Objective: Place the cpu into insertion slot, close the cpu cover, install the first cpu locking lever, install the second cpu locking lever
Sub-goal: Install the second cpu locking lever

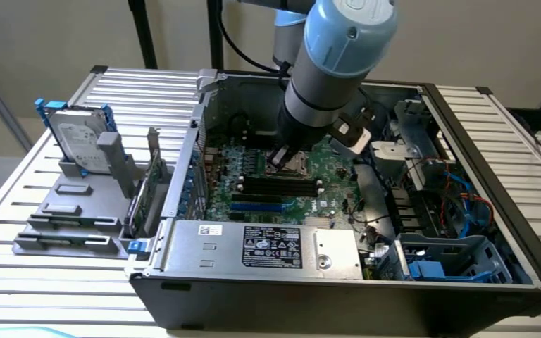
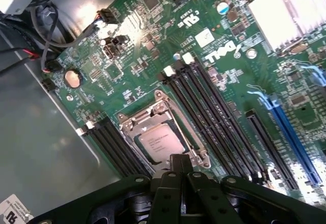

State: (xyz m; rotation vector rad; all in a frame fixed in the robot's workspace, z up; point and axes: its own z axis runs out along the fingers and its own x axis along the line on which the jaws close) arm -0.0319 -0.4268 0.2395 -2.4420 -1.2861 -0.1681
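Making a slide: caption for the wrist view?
Gripper poised beside the cpu, seated under the closed cpu cover on the motherboard.

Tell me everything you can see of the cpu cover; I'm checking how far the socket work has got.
The cpu cover is a thin silvery metal frame with a square window through its middle. It lies flat over the insertion slot on the green motherboard, and the cpu, pale metal with small print, shows through the window. Black memory slots run along both sides. The gripper sits right at the frame's edge; contact cannot be made out.
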